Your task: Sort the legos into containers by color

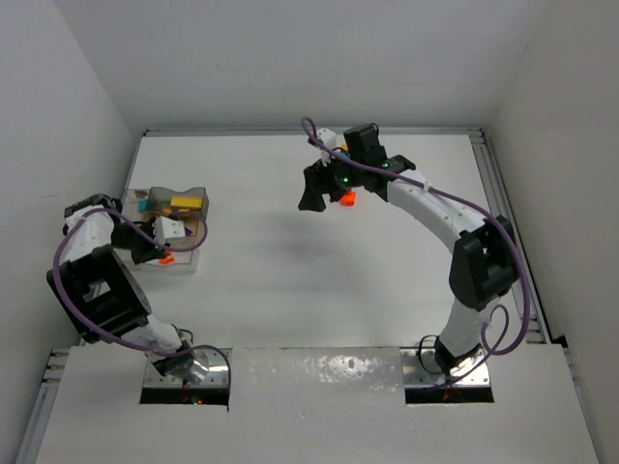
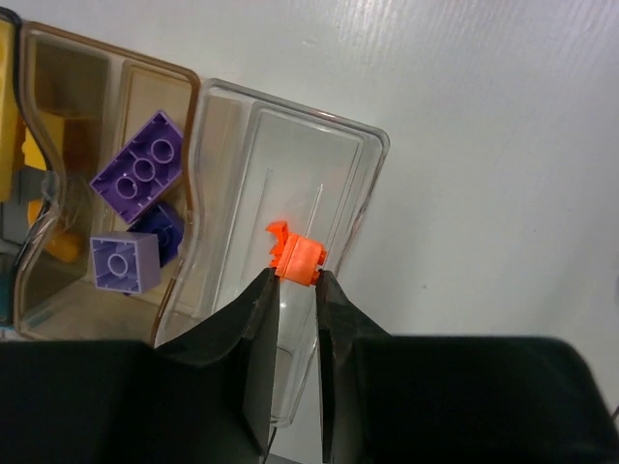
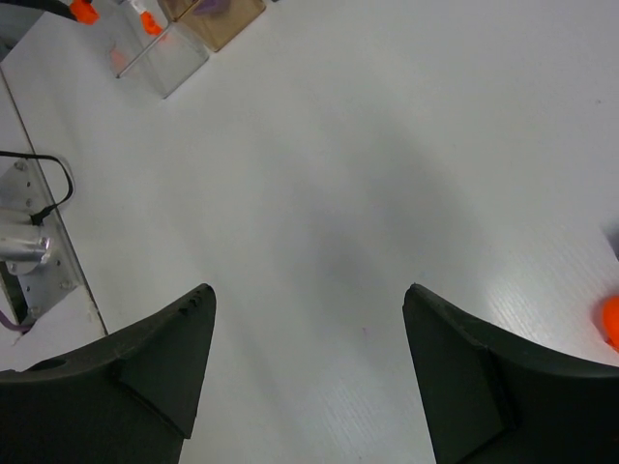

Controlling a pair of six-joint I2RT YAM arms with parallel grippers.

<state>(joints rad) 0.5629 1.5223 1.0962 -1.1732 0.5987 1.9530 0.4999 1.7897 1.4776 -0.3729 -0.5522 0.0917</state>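
Note:
My left gripper [image 2: 298, 275] is shut on a small orange lego [image 2: 298, 259] and holds it over a clear bin [image 2: 360, 155] that already has an orange lego in it, at the end of the containers [image 1: 204, 209]. The neighbouring tan-edged bin holds purple legos [image 2: 142, 172]. Yellow legos [image 2: 8, 116] show at the far left edge. My right gripper [image 3: 308, 302] is open and empty above bare table near the middle back, and also shows in the top view [image 1: 313, 196]. Another orange lego [image 1: 347, 198] lies on the table just right of it, and shows at the edge of the right wrist view [image 3: 611, 321].
The containers sit at the table's left side, close to the left wall. In the right wrist view they show far off at the upper left [image 3: 169, 53]. A metal mounting plate with a cable [image 3: 29, 246] lies at the near edge.

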